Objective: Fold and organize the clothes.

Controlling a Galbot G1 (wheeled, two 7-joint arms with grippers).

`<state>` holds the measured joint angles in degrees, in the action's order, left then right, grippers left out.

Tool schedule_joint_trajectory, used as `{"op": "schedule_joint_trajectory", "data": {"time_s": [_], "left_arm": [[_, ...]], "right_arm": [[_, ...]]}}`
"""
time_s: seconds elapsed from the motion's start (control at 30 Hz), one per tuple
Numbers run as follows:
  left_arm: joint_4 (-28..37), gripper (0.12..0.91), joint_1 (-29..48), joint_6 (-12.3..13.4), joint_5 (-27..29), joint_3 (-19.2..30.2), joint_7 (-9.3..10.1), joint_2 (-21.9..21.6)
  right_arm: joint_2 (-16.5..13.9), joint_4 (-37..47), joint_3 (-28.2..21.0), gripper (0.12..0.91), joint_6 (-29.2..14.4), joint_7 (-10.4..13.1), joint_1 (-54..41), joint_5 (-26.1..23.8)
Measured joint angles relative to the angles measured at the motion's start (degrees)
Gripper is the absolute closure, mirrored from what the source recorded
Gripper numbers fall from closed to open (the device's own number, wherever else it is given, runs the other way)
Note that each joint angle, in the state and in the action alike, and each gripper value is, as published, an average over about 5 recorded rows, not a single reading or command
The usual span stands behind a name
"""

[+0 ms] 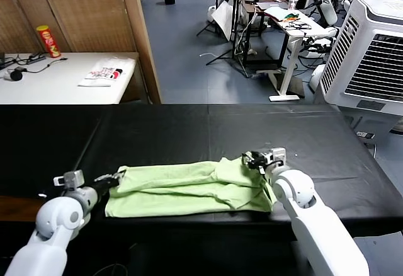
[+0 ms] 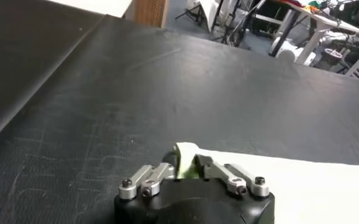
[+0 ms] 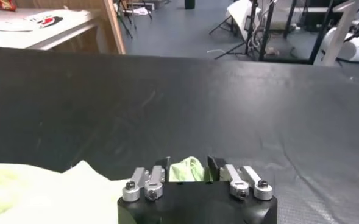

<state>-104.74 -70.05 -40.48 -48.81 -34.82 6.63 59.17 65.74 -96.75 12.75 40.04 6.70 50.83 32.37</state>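
Note:
The clothes are one pale green T-shirt [image 1: 182,188], lying in a long flattened band near the front edge of the black table [image 1: 220,131]. My left gripper [image 1: 116,176] is at the shirt's left end. In the left wrist view its fingers [image 2: 187,159] are closing on a small raised fold of green fabric, with the rest of the shirt [image 2: 301,182] spreading away. My right gripper [image 1: 252,161] is at the shirt's far right corner. The right wrist view shows it [image 3: 188,163] closing around a bunch of green cloth that fills the gap. The printed patch is hidden.
A white side table [image 1: 63,80] at the back left carries a red can [image 1: 48,41] and a white packet with red print [image 1: 107,72]. A wooden partition [image 1: 94,11] stands behind it. A white cooling unit [image 1: 371,55] stands to the right. Bare black tabletop stretches beyond the shirt.

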Motion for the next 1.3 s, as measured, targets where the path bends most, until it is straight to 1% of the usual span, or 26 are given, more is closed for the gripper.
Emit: {"op": "schedule_joint_trajectory", "data": {"time_s": [0.13,0.3,0.4,0.47,0.63,0.7,0.73,0.77,0.83,0.87,0.9,0.93,0.97,1.0,1.07,1.13,1.2,1.3], "left_arm": [[-0.1,0.891,0.0,0.2,0.2,0.0,-0.07,0.2],[0.4,0.896,0.4,2.1,2.5,0.1,-0.08,0.8],[0.5,0.896,0.5,3.0,3.6,0.2,-0.13,1.0],[0.6,0.896,0.7,3.3,3.9,0.4,-0.29,1.2],[0.8,0.896,1.5,3.6,4.7,1.1,-0.94,1.4],[1.0,0.889,1.9,3.9,5.0,1.3,-1.12,1.5],[1.1,0.882,2.1,4.1,5.2,1.3,-1.22,1.4],[1.1,0.858,2.3,4.4,5.4,1.3,-1.34,1.4],[1.1,0.778,2.5,4.9,5.6,1.2,-1.56,1.0],[1.1,0.729,2.5,5.1,5.7,1.0,-1.67,0.8],[1.0,0.662,2.5,5.3,5.7,0.9,-1.76,0.5],[0.8,0.612,2.4,5.4,5.7,0.7,-1.83,0.1],[0.6,0.562,2.3,5.5,5.6,0.5,-1.88,-0.2],[0.3,0.495,2.1,5.6,5.5,0.2,-1.91,-0.6],[-0.3,0.395,1.6,5.8,5.3,-0.4,-1.93,-1.4],[-1.1,0.308,0.8,6.0,5.0,-1.1,-1.87,-1.7],[-2.4,0.259,-0.5,6.3,4.8,-2.1,-1.84,-1.6],[-4.9,0.236,-3.5,7.2,5.4,-3.8,-2.16,-0.5]], "right_arm": [[0.2,0.1,0.3,0.811,-0.6,0.3,0.3,-0.2],[0.8,0.1,1.1,0.887,-2.6,2.1,1.2,-2.2],[1.1,-0.3,1.8,0.902,-3.3,2.5,2.1,-2.8],[1.2,-0.6,2.2,0.903,-3.4,2.3,2.7,-2.8],[0.9,-1.9,3.0,0.897,-3.4,0.7,4.0,-2.0],[0.5,-2.7,3.3,0.853,-3.3,0.2,4.6,-1.7],[0.3,-3.2,3.5,0.814,-3.3,0.0,4.8,-1.7],[0.1,-3.6,3.7,0.758,-3.3,-0.2,5.1,-1.6],[-0.3,-4.8,4.1,0.659,-3.3,-0.3,5.7,-1.4],[-0.5,-5.4,4.4,0.592,-3.2,-0.2,6.1,-1.2],[-0.7,-6.1,4.6,0.542,-3.2,-0.2,6.4,-1.0],[-0.9,-6.9,4.9,0.492,-3.2,-0.1,6.8,-0.8],[-1.1,-7.7,5.2,0.425,-3.2,-0.1,7.2,-0.6],[-1.3,-8.6,5.6,0.375,-3.2,-0.1,7.7,-0.5],[-1.6,-10.4,6.4,0.289,-3.2,0.0,8.7,-0.3],[-1.6,-12.2,7.2,0.249,-3.2,-0.1,10.0,-0.3],[-1.5,-14.0,8.0,0.232,-3.3,-0.1,11.4,-0.3],[-1.2,-16.3,9.1,0.228,-3.4,-0.1,13.5,0.0]]}}
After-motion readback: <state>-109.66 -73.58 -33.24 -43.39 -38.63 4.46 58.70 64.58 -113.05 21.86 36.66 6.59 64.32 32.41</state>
